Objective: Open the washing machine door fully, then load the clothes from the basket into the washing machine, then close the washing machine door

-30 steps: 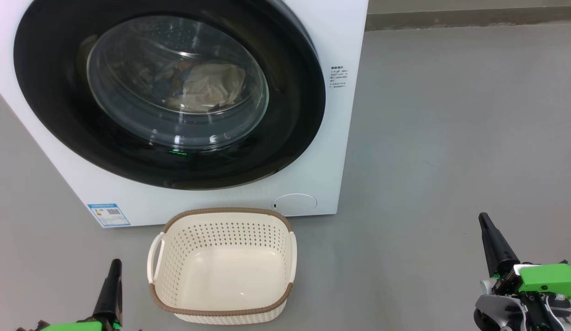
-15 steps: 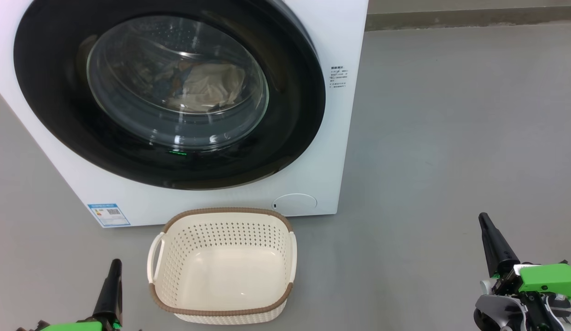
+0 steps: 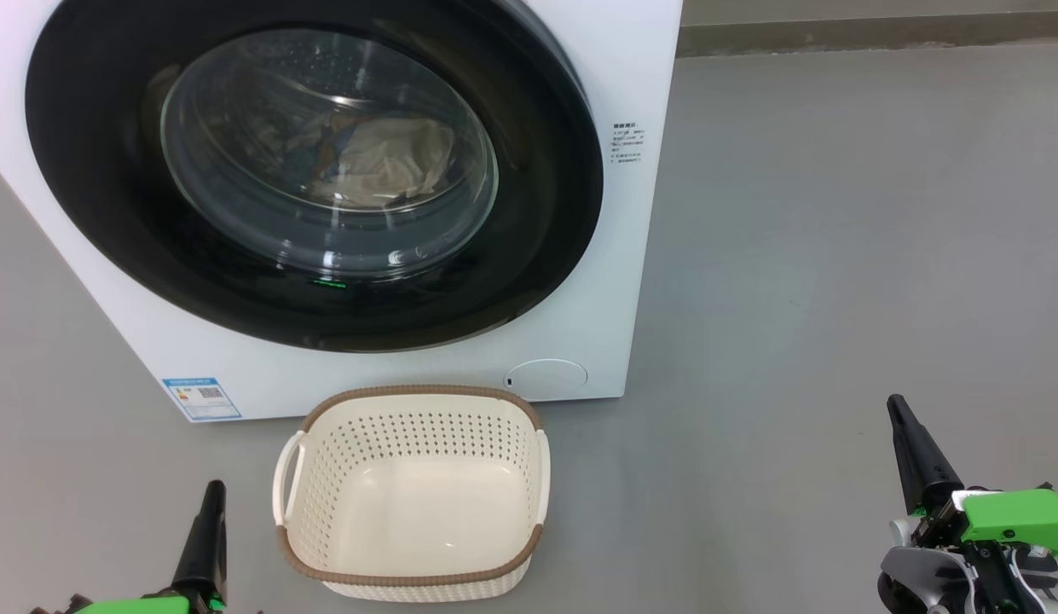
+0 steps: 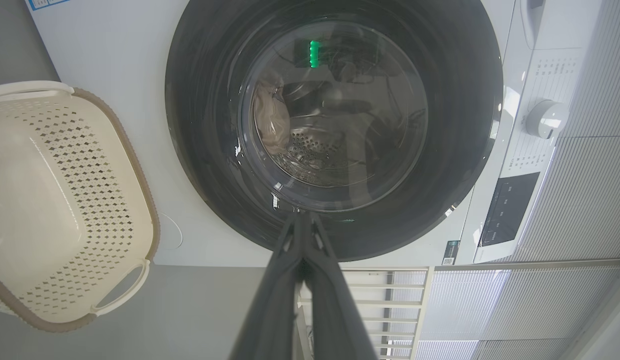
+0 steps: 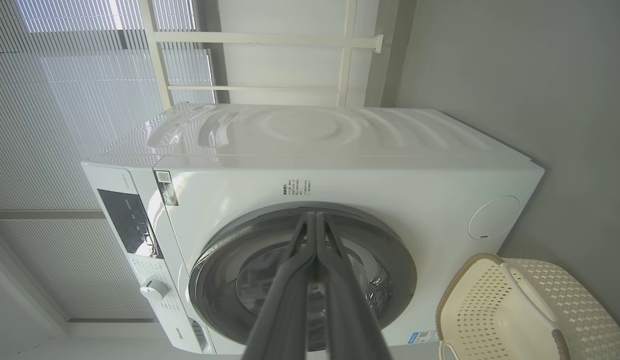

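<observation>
The washing machine [image 3: 639,222] stands white and boxy, and its door [image 3: 102,188] with the glossy black rim lies shut against the front. Through the glass bowl I see the clothes [image 3: 375,162], cream and blue cloth inside the drum; the left wrist view shows cream cloth [image 4: 271,120] there too. The cream basket [image 3: 409,401] sits on the floor before the machine with nothing in it. My left gripper [image 3: 211,495] is shut at the lower left, apart from the basket. My right gripper [image 3: 897,408] is shut at the lower right, well clear of the machine.
Grey floor [image 3: 835,256] spreads wide to the machine's right. A blue label [image 3: 201,397] and a round white flap [image 3: 546,375] mark the machine's lower front. The control panel and dial [image 4: 545,118] sit at its top. A white railing [image 4: 389,300] and blinds stand behind.
</observation>
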Motion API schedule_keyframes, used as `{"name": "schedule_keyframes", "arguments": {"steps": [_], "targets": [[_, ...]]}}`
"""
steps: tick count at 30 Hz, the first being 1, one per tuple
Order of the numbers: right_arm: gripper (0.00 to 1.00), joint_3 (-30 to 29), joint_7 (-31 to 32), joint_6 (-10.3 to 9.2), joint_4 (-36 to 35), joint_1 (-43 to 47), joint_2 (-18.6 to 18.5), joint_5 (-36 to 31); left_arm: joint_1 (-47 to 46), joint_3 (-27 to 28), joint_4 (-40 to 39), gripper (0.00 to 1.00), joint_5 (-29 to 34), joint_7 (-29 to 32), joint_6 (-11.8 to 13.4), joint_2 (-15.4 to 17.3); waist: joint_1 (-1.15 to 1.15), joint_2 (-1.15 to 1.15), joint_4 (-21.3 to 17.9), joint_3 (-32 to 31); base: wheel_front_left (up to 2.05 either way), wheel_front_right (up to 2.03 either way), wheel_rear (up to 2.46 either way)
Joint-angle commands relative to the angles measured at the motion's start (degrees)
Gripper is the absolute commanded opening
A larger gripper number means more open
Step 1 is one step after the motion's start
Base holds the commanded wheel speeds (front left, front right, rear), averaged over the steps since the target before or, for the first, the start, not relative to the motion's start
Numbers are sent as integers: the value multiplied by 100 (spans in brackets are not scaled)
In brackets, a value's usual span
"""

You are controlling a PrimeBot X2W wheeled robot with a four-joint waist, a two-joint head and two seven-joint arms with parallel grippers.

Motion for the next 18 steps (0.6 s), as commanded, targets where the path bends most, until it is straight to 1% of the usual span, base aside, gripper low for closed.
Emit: {"name": "schedule_keyframes", "arguments": {"steps": [1,18], "targets": [[0,105,31,2,-171,-85,-48,-17,-240,185,-180,0,-46,36,-30,52,0,0,0,0,0,0,0],[0,100,35,2,-171,-85,-45,-21,-240,185,-180,0,-47,35,-30,52,0,0,0,0,0,0,0]]}}
